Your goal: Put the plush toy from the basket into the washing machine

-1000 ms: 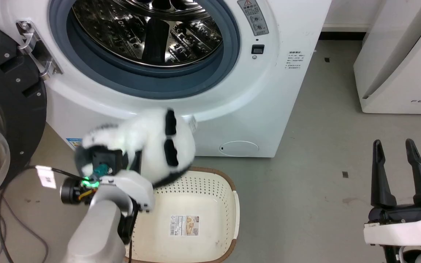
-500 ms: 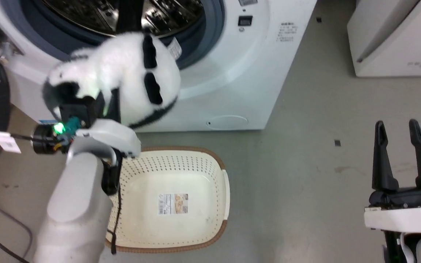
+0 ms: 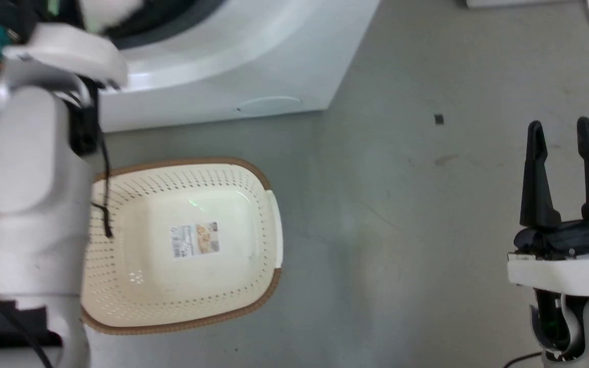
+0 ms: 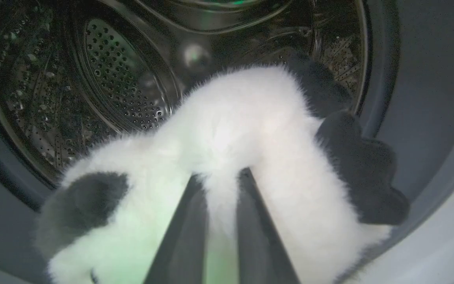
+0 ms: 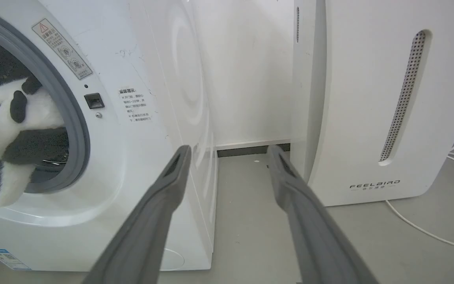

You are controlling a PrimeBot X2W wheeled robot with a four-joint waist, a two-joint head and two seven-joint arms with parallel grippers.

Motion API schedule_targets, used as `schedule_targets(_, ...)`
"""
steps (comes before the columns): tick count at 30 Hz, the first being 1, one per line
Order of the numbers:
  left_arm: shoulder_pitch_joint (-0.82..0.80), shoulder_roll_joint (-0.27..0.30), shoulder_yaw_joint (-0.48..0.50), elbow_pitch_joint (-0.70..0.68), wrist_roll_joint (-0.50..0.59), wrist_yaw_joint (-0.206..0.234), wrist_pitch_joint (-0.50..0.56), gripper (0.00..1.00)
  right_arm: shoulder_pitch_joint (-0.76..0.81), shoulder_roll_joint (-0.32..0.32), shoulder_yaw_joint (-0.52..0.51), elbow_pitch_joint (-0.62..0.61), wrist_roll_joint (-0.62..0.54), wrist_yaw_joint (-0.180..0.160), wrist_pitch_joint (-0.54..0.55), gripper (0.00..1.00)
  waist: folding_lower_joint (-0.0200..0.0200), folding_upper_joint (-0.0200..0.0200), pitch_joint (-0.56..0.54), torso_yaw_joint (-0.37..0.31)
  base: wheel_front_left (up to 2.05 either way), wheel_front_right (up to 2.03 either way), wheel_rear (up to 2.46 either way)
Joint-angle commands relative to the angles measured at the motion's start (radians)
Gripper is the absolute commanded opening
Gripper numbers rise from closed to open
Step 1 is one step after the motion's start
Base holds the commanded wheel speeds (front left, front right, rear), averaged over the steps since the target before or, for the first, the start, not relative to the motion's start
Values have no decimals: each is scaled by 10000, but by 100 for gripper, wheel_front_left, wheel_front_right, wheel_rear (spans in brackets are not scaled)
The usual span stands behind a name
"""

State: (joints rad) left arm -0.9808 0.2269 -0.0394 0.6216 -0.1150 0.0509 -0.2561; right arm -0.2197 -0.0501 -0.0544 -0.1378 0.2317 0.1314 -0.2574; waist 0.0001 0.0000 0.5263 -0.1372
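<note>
My left gripper (image 4: 219,179) is shut on the plush toy (image 4: 246,138), a fluffy white panda with black limbs, and holds it at the mouth of the washing machine (image 5: 144,130), in front of the steel drum (image 4: 112,79). From the right wrist view the plush toy (image 5: 18,130) sits in the grey-gasketed port, one white part hanging over the lower gasket. The cream basket (image 3: 253,189) lies on the floor below, holding nothing but its paper label (image 3: 195,240). My right gripper (image 3: 560,133) stands open at the right, nothing between its fingers.
A white FEELBIRD appliance (image 5: 373,98) stands right of the washer, with a narrow gap between them and a white cable (image 5: 428,232) on the floor beside it. My left forearm (image 3: 28,194) overlaps the basket's left side. Grey floor (image 3: 402,204) stretches between the basket and my right gripper.
My left gripper has carried the plush toy up from over the basket into the washer's port. The head camera has tilted down, so the washer has slid toward the top of its view.
</note>
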Motion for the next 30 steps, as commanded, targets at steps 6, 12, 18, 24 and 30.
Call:
schedule_targets(6, -1509, 867, 441, 321, 219, 95, -57, 0, -516, -1, 138, -191, 419, -7, -44, 100, -1, 0, 1570, -1190, 0, 0, 0)
schedule_targets(12, -2780, 1648, 836, 707, 293, 182, -57, 0, -641, -1, 193, -218, 659, -7, -44, 100, -1, 0, 2228, -1609, 0, 0, 0)
schedule_targets(18, -3808, 2119, 823, 1099, 478, 104, -57, 0, -767, -1, 246, -228, 770, -7, -44, 100, -1, 0, 2560, -1797, 0, 0, 0)
schedule_targets(24, -4058, 2142, 679, 1489, 663, 246, -57, 100, -803, -1, 243, -144, 792, -7, -44, 100, -1, 0, 2559, -1775, 0, 0, 0)
schedule_targets(30, -3476, 1935, 664, 1403, 607, 326, -57, 100, -766, -1, 264, -68, 690, -7, -44, 100, -1, 0, 2160, -1579, 0, 0, 0)
